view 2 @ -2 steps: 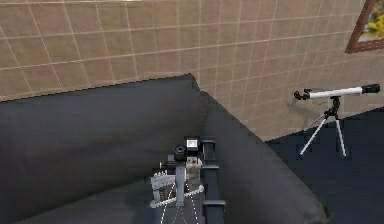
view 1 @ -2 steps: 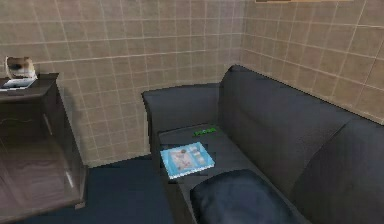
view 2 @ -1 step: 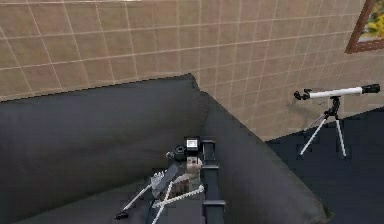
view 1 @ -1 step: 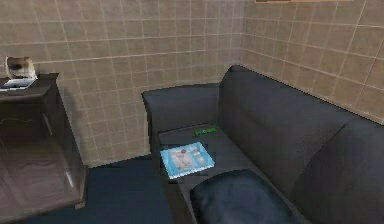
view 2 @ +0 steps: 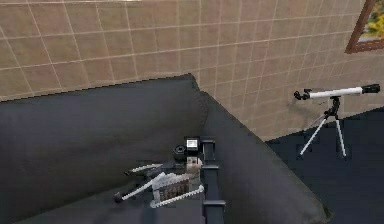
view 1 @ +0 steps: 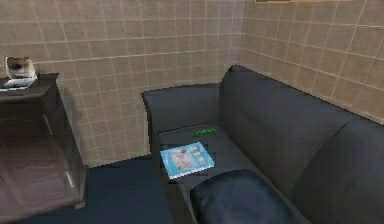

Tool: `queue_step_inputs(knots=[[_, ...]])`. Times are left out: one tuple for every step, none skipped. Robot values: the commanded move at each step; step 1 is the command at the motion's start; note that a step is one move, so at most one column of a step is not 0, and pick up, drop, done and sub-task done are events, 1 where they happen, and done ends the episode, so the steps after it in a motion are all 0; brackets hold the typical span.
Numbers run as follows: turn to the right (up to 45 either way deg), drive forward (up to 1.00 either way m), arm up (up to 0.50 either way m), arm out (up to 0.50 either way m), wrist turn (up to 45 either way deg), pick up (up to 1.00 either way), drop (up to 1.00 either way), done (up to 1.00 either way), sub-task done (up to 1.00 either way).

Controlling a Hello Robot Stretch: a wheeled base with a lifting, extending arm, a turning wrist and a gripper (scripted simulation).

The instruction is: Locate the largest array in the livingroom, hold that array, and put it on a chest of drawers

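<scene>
While gripper (view 2: 138,198) shows against sofa (view 2: 80,130) seat, you cannot tell finger state or load. Flat light-blue item (view 1: 187,159) lies at seat's front edge, beside dark cushion (view 1: 235,200). Centre your reach over item before lowering.

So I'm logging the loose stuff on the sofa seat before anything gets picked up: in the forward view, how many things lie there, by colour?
Light blue flat thing: 1
Small green thing: 1
Dark blue cushion: 1
Total on the sofa: 3
</scene>
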Motion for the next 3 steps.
queue_step_inputs(knots=[[0.0,0.00,0.00,0.00,39.0,0.00,0.00,0.00,0.00],[0.0,0.00,-0.30,0.00,0.0,0.00,0.00,0.00,0.00],[0.0,0.00,0.00,0.00,0.0,1.00,0.00,0.00,0.00]])
